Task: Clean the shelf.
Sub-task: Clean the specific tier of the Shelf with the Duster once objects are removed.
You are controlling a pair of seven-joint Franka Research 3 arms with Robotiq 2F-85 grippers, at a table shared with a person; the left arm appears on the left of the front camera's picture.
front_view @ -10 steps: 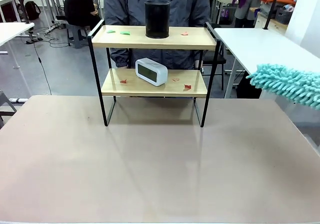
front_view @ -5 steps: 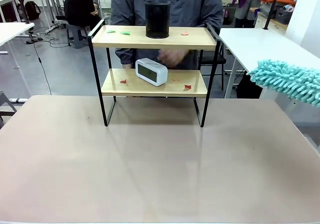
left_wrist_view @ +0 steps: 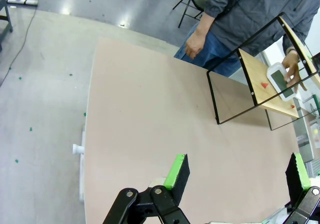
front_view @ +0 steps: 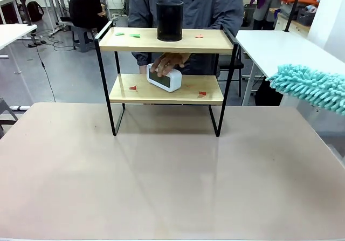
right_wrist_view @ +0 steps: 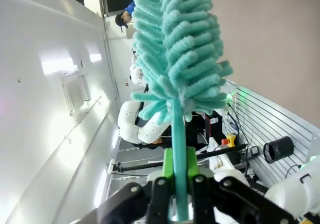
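Note:
The shelf (front_view: 161, 40) stands at the table's far side, two light wooden boards in a black frame, also seen as the shelf (left_wrist_view: 260, 78). A black cylinder (front_view: 170, 20) stands on its top board. On the lower board a white clock (front_view: 163, 77) lies under the person's hand (front_view: 168, 63). Small red and green paper scraps (front_view: 201, 94) lie on both boards. A teal fluffy duster (front_view: 310, 89) reaches in from the right edge; my right gripper (right_wrist_view: 175, 176) is shut on the duster's handle (right_wrist_view: 176, 149). My left gripper (left_wrist_view: 237, 171) hangs open above the table.
The person (front_view: 186, 4) stands right behind the shelf. The beige table (front_view: 161, 181) spreads out in front of it. A white table (front_view: 280, 47) stands at the right, and another person sits at the far left.
The person's hand has come in behind the lower board and now rests on the white clock. The duster has stayed almost still.

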